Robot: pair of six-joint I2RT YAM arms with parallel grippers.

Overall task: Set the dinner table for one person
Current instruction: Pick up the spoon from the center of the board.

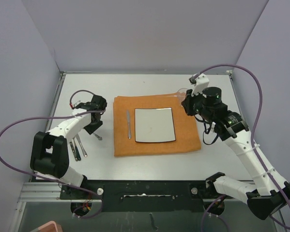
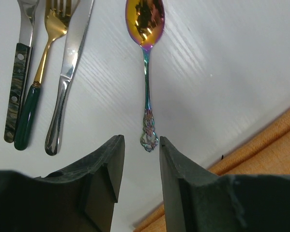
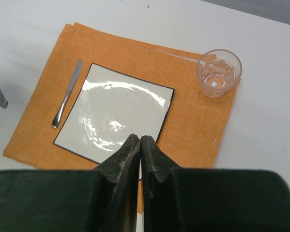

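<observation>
The white dinner table fills mid-frame, orange placemat and square plate at its centre; the right gripper is pressed together, empty, while the left gripper — jaws apart, pinching nothing — frames the handle tip of the iridescent spoon at left: centre, lower flush, then squeeze.

The flat, matte white rectangular bench with thin metal edging carries a folded orange cloth mat at its middle. Near the left edge lie three pieces side by side: a mottled dark-handled fork, a gold fork with a green handle and a steel knife. An iridescent spoon lies between them and the mat, touching neither.
</observation>
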